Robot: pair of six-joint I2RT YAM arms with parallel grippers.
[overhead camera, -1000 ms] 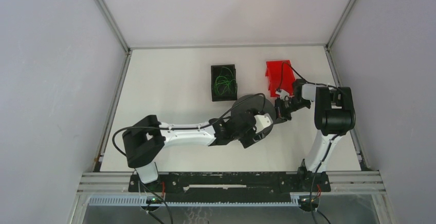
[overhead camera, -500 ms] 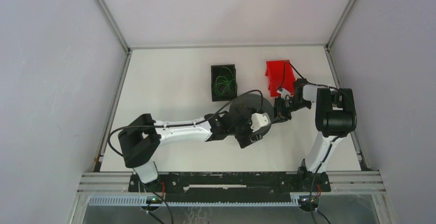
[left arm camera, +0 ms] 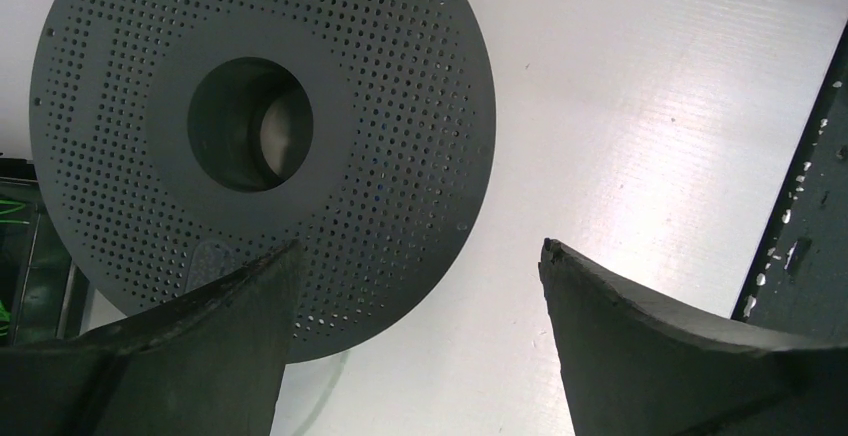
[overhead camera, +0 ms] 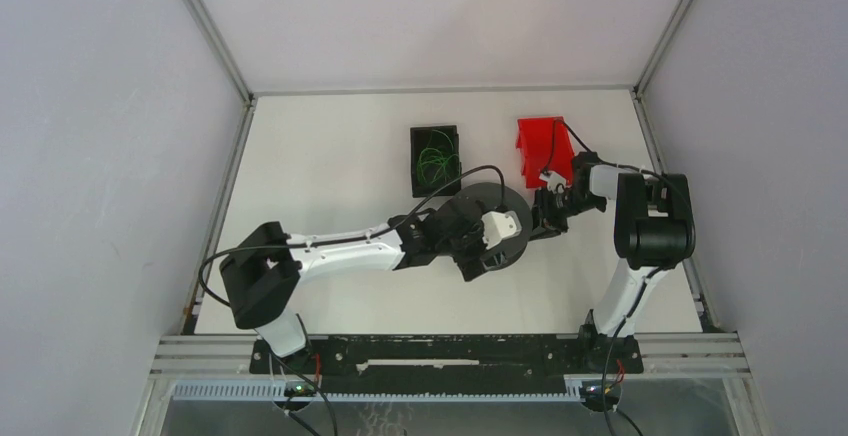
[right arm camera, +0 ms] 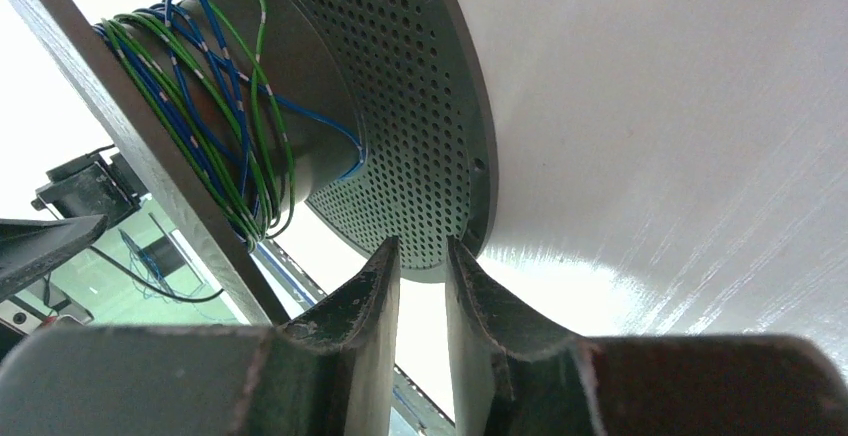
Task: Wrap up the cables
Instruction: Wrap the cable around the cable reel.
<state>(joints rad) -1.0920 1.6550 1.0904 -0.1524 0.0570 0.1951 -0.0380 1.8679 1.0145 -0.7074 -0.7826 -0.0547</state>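
Note:
A grey perforated spool (overhead camera: 478,198) stands at the table's centre. In the right wrist view its hub (right arm camera: 300,86) carries wound green and blue cables (right arm camera: 205,106). My left gripper (overhead camera: 480,252) hovers over the spool's near part, open and empty. In the left wrist view (left arm camera: 420,256) the spool's flange (left arm camera: 260,136) with its centre hole lies under the left finger. My right gripper (overhead camera: 538,218) is at the spool's right edge. In the right wrist view (right arm camera: 422,246) its jaws stand nearly together with the flange rim (right arm camera: 440,156) between the tips.
A black tray (overhead camera: 436,160) holding loose green cables stands just beyond the spool. A red bin (overhead camera: 542,144) stands at the back right, close to the right wrist. Grey walls enclose the white table (overhead camera: 330,156).
My left gripper has risen a little, still over the spool. The right gripper has barely moved and stays at the rim.

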